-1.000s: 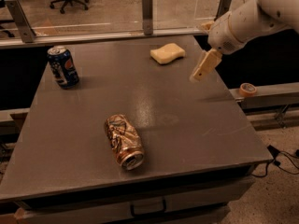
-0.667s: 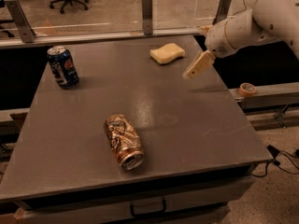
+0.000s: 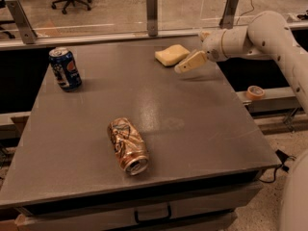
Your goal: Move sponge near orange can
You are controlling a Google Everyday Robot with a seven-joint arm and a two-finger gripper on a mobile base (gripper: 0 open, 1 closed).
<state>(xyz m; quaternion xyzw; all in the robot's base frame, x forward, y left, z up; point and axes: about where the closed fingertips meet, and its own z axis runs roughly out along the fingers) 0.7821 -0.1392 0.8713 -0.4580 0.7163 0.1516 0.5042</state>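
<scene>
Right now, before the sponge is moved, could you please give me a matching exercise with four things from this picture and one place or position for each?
Things:
1. sponge
2. orange can
3. blue can
4. gripper

Places or positions:
A. stands upright near the far left corner of the table
B. lies on its side, toward the near edge
C. is close beside the sponge, on its right in the picture
D. lies flat near the far edge, right of the middle

Pairs: 1-D, 2-B, 3-A, 4-C

Smooth white rounded arm (image 3: 269, 30), bulbous joints, tan tapered tool (image 3: 182, 68) just beside the sponge (image 3: 172, 55)
</scene>
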